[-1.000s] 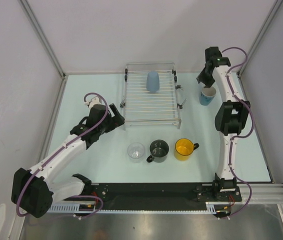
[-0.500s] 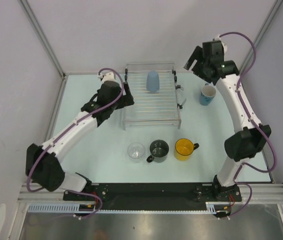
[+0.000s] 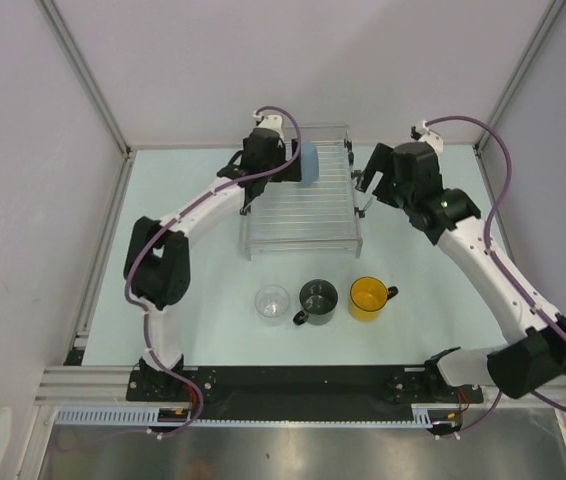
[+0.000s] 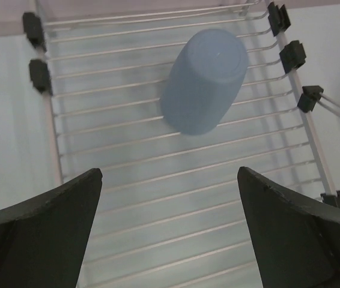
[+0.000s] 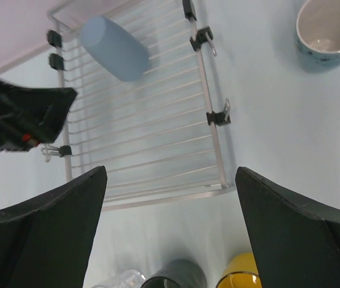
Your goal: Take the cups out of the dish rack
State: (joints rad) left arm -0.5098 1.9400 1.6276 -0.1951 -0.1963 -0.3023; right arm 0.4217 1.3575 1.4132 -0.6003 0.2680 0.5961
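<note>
- Cups first: four of the five stand on the tabletop, outside the dish rack (image 3: 303,215), so by my reading most of the unloading is done.
- You have the clear glass tumbler (image 3: 272,303), the dark grey mug (image 3: 317,298) and the yellow mug (image 3: 369,297) upright in a row toward the middle of the near edge, close together but apart.
- You can see the blue handled mug (image 5: 329,33) only in the right wrist view. It is upright with a pale inside, off the rack's right rail toward the far right corner. In the top view the right arm hides it.
- One is left: the pale blue handleless cup (image 4: 205,81), on the bars at the rack's far end, near the middle of the far edge.
- That cup is smooth, matte and slightly tapered. Its closed base shows and its mouth is hidden, so I cannot tell whether it stands mouth down or leans.
- Your left gripper (image 4: 167,179) is spread wide and holds nothing. It hangs over the rack with the cup ahead of its fingers and not touching them.
- Your right gripper (image 5: 170,174) is also released and empty, above the rack's right rail.
</note>
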